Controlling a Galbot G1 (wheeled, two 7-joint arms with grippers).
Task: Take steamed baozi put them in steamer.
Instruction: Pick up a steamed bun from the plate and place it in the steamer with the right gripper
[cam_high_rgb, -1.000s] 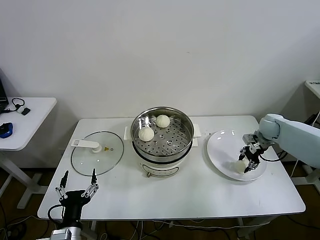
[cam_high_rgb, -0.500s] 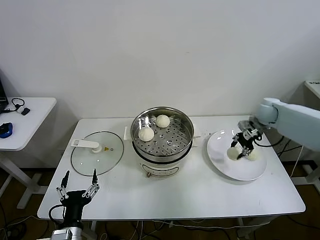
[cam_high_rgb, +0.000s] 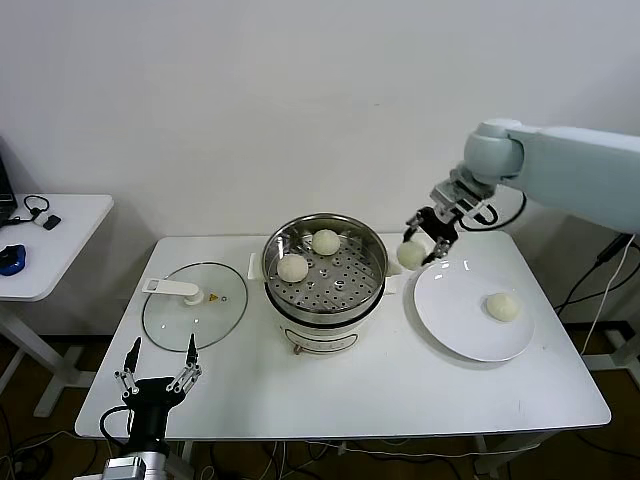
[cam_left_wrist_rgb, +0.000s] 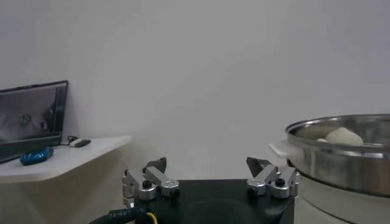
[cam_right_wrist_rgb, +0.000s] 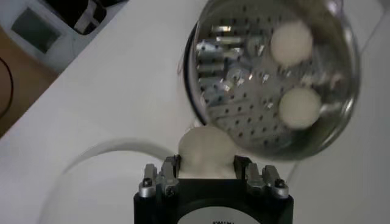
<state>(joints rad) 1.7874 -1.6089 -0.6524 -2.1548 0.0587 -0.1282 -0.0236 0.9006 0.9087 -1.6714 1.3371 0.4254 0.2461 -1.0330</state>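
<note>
My right gripper (cam_high_rgb: 422, 243) hangs in the air just right of the steamer (cam_high_rgb: 325, 272), shut on a cream-white baozi (cam_high_rgb: 411, 254); the wrist view shows that bun (cam_right_wrist_rgb: 205, 149) pinched between both fingers. Two baozi (cam_high_rgb: 325, 241) (cam_high_rgb: 292, 268) lie on the steamer's perforated tray, also seen as two buns (cam_right_wrist_rgb: 291, 42) (cam_right_wrist_rgb: 299, 107) from the right wrist. One more baozi (cam_high_rgb: 501, 307) rests on the white plate (cam_high_rgb: 455, 316). My left gripper (cam_high_rgb: 156, 378) is parked open at the table's front left, and in its own view the left gripper (cam_left_wrist_rgb: 210, 176) is empty.
A glass lid (cam_high_rgb: 194, 304) with a white handle lies flat left of the steamer. A white side table (cam_high_rgb: 45, 240) with small items stands at the far left. The table's front edge runs just beyond the left gripper.
My right gripper has lifted a baozi off the plate and carried it up and left toward the steamer's right rim. One bun stays on the plate. The left arm has not moved.
</note>
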